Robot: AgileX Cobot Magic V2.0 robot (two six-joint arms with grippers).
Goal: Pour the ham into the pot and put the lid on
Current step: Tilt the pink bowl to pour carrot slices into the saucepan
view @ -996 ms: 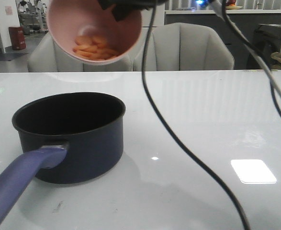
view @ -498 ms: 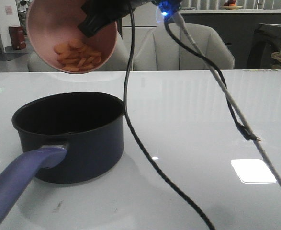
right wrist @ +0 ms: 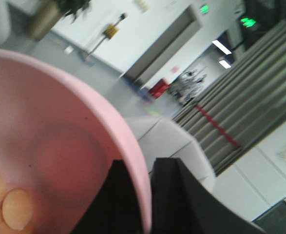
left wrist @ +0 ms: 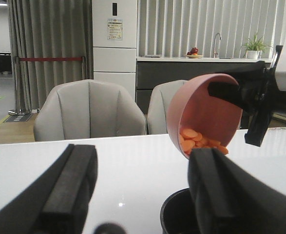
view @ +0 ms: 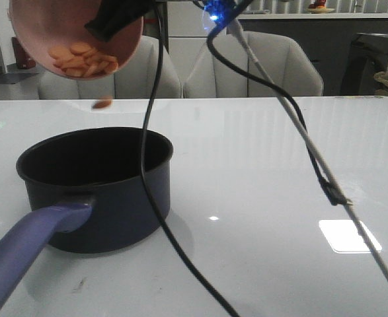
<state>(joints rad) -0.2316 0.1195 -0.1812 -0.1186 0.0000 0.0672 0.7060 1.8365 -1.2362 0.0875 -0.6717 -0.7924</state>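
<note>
Our right gripper (view: 117, 16), clamped on the bowl (view: 75, 39) rim, has tipped it further above the pot (view: 98, 185); the first ham (view: 102, 102) falls toward the pot. Left gripper (left wrist: 143, 190) gapes empty.

Orange ham (view: 84, 58), pink bowl (view: 32, 33), navy pot (view: 121, 205)
</note>
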